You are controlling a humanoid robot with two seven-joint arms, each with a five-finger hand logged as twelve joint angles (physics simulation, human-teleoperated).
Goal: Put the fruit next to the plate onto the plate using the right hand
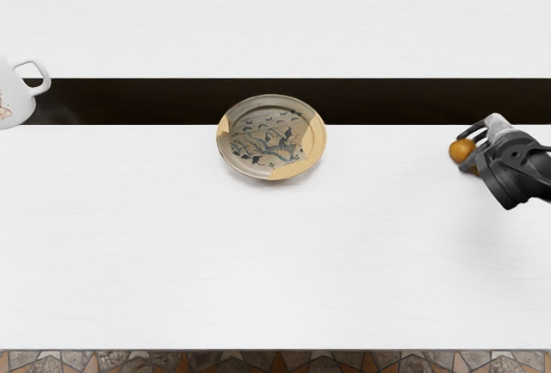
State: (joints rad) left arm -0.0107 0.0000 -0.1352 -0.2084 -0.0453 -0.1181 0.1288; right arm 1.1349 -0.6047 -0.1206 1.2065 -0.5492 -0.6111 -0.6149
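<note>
A round tan plate (271, 136) with a blue painted pattern lies at the middle of the white table. Far to its right, a small orange fruit (461, 150) sits near the table's right edge. My right hand (475, 151) comes in from the right edge. Its grey fingers (479, 134) curl around the fruit from above and below and hide its right side. The fruit stays low at the table's surface, well apart from the plate. The left arm does not show.
A white mug (15, 90) with a handle stands at the left edge. A dark gap (155, 102) runs across the view behind the plate, between the near tabletop and the far one.
</note>
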